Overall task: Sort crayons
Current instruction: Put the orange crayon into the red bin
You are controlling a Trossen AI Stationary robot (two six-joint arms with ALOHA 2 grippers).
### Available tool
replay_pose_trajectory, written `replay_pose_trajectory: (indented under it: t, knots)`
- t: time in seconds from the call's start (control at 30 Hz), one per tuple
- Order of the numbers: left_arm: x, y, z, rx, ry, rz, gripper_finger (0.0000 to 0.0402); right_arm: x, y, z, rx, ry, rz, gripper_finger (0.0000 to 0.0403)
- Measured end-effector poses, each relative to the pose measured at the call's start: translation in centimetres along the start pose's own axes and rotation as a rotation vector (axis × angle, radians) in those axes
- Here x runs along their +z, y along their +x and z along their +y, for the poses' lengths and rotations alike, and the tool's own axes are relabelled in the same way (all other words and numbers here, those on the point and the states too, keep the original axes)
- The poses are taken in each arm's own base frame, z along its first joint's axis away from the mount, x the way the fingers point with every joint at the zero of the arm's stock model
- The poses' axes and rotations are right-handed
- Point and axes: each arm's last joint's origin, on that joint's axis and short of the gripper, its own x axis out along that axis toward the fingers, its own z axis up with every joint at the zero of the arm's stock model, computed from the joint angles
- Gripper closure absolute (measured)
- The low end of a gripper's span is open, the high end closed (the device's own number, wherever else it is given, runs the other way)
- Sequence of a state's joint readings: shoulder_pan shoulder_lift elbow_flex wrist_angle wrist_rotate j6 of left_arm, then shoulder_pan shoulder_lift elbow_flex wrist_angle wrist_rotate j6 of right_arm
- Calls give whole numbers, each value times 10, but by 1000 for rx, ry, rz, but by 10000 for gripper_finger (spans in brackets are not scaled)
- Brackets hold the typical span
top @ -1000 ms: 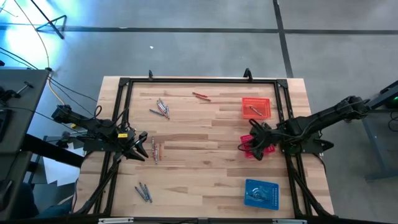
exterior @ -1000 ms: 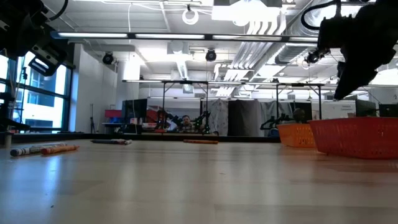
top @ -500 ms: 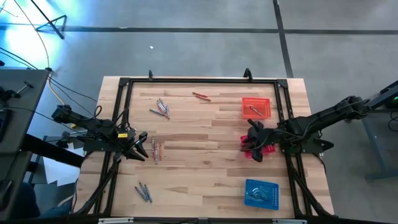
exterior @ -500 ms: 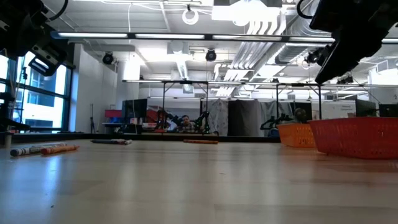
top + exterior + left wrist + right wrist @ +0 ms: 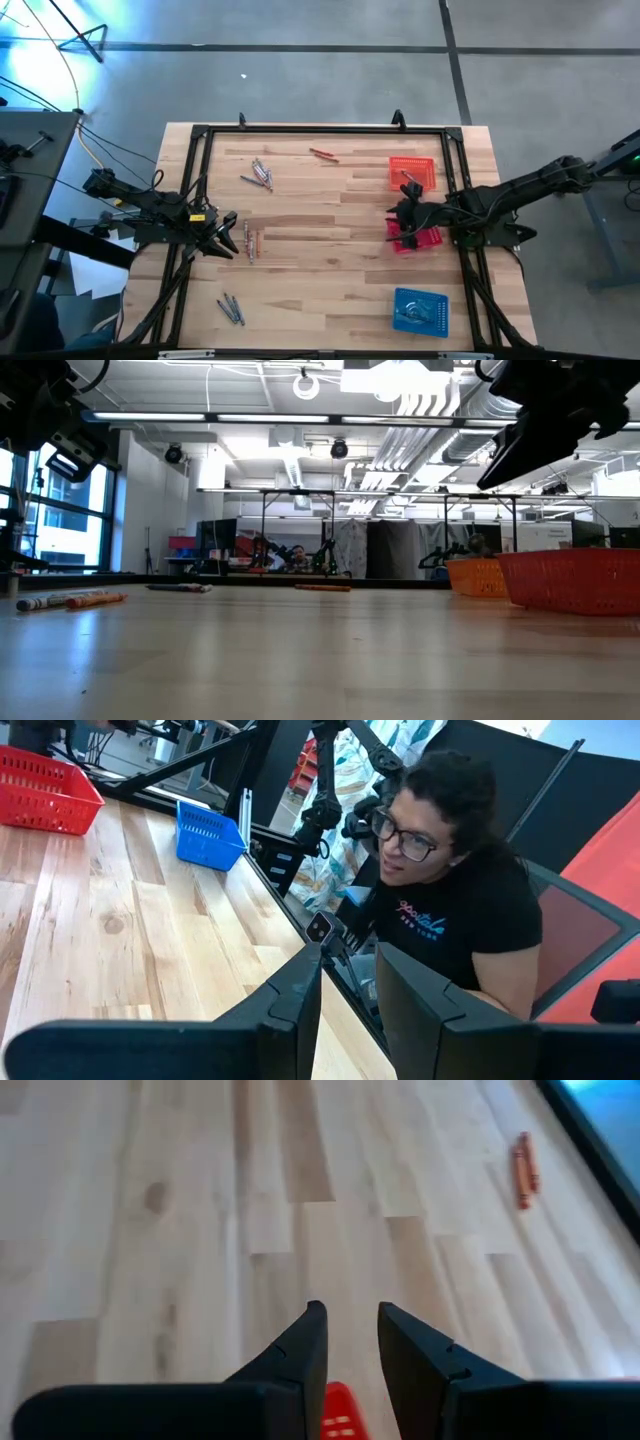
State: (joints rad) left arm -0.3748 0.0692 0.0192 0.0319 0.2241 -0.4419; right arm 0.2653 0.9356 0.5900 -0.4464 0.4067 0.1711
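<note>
Crayons lie flat in loose groups on the wooden table: grey ones (image 5: 260, 173) far left, a red pair (image 5: 322, 153) at the far middle, orange and grey ones (image 5: 250, 240) at the left, grey ones (image 5: 230, 308) near left. One crayon (image 5: 408, 178) lies in the orange basket (image 5: 425, 165). My left gripper (image 5: 230, 232) is open and level, just left of the orange and grey crayons. My right gripper (image 5: 400, 214) hangs open over the red basket (image 5: 428, 240), slanting down, with nothing between its fingers (image 5: 310, 1342).
A blue basket (image 5: 420, 310) stands near right, holding pale sticks. A black frame (image 5: 320, 130) runs round the table's edges. A person (image 5: 450, 910) sits beyond the table's edge in the left wrist view. Bare wood lies across the table's middle.
My right gripper has rolled about its own line and tipped up from pointing steeply down to a slant, shifting a little toward the far edge above the red basket. Its fingers stay apart. The crayons and baskets have kept their places.
</note>
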Motion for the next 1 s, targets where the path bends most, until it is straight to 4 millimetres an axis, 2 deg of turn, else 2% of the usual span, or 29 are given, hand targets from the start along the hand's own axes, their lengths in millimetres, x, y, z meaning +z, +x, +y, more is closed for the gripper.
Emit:
replay_pose_trajectory:
  t: [0.4, 0.67, 0.83, 1.0]
  knots:
    - [0, 0, 0, 0, 0, 0, 316, 4, 7, -21, -98, 10, 1, 318]
    - [0, 0, 0, 0, 0, 0, 316, 20, 15, -51, -216, 190, -130, 318]
    - [0, 0, 0, 0, 0, 0, 316, 27, 38, -66, -281, 248, -172, 318]
    - [0, 0, 0, 0, 0, 0, 316, 36, 78, -79, -276, 270, -253, 318]
